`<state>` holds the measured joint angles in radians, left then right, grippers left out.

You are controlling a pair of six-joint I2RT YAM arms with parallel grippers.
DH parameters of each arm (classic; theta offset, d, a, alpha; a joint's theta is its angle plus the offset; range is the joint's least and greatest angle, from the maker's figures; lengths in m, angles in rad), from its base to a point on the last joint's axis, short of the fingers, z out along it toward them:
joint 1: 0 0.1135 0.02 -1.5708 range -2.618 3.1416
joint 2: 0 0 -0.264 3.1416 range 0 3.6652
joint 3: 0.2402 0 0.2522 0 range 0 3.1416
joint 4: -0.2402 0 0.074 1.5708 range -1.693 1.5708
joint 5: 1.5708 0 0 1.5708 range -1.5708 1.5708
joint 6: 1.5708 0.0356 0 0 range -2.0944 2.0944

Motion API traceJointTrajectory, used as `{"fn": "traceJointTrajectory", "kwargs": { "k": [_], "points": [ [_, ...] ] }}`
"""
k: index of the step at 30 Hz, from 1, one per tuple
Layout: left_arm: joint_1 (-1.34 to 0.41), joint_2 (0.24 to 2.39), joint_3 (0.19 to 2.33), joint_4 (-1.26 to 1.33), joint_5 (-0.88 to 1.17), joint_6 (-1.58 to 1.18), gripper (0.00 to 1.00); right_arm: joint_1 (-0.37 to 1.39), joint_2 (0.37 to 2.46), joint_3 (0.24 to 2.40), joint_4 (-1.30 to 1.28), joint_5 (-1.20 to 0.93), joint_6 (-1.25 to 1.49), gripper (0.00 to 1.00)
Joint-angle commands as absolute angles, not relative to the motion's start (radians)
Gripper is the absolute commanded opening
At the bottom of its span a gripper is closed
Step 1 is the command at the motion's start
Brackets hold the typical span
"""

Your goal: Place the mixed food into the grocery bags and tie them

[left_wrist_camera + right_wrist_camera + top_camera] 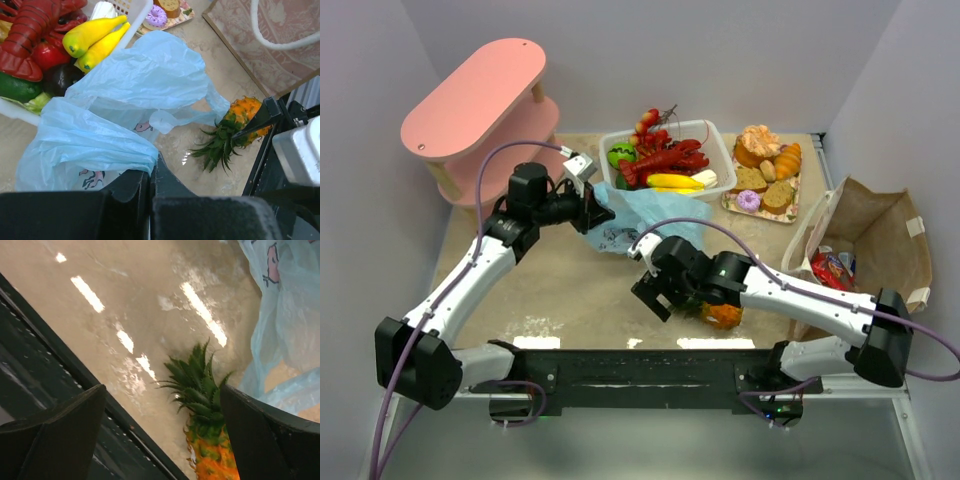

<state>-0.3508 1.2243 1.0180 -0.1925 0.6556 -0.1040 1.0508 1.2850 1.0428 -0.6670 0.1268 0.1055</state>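
Observation:
The light-blue plastic bag (pixel 655 215) lies crumpled in front of the white basket. My left gripper (pixel 592 212) is shut on its near edge; the left wrist view shows the bag (pixel 140 85) pinched between the closed fingers (pixel 130 185). A pineapple (pixel 723 316) lies on the table, partly under my right arm. My right gripper (pixel 658 290) is open and empty, just above the pineapple's green crown (pixel 200 395). The brown paper bag (pixel 885 235) stands at the right with red snack packets (pixel 832 268) inside. The lobster (pixel 665 160) and yellow squashes lie in the basket.
The white basket (pixel 712 132) stands at the back centre. A tray of bread and pastries (pixel 765 180) is to its right. A pink two-tier shelf (pixel 475 100) stands at the back left. The black front rail (pixel 650 365) runs along the near edge.

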Motion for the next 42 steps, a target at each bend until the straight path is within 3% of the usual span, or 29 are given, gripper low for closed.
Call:
{"fn": "traceJointTrajectory", "kwargs": {
  "k": [1, 16, 22, 24, 25, 30, 31, 32, 42],
  "points": [
    [-0.327, 1.213, 1.005, -0.14, 0.719, -0.133, 0.0, 1.115, 1.319, 1.058, -0.719, 0.365, 0.011, 0.99],
    [-0.307, 1.232, 0.986, -0.121, 0.752, -0.15, 0.0, 1.167, 1.67, 1.061, -0.727, 0.456, -0.043, 0.99],
    [-0.299, 1.226, 0.988, -0.127, 0.75, -0.149, 0.0, 1.167, 1.825, 1.085, -0.784, 0.615, 0.0, 0.96],
    [-0.295, 1.224, 0.989, -0.126, 0.749, -0.15, 0.0, 1.169, 1.844, 1.089, -0.795, 0.638, 0.028, 0.87],
    [-0.293, 1.224, 0.986, -0.126, 0.749, -0.149, 0.0, 1.167, 1.845, 1.092, -0.799, 0.655, 0.04, 0.67],
    [-0.287, 1.221, 0.985, -0.117, 0.761, -0.161, 0.0, 1.169, 1.766, 1.146, -0.876, 0.614, 0.061, 0.26],
    [-0.287, 1.223, 0.983, -0.117, 0.765, -0.163, 0.0, 1.169, 1.746, 1.16, -0.89, 0.597, 0.07, 0.08],
    [-0.287, 1.223, 0.985, -0.115, 0.765, -0.164, 0.0, 1.169, 1.726, 1.19, -0.903, 0.563, 0.074, 0.03],
    [-0.287, 1.226, 0.98, -0.106, 0.782, -0.176, 0.0, 1.169, 1.457, 1.422, -0.941, 0.21, 0.035, 0.0]
  ]
}}
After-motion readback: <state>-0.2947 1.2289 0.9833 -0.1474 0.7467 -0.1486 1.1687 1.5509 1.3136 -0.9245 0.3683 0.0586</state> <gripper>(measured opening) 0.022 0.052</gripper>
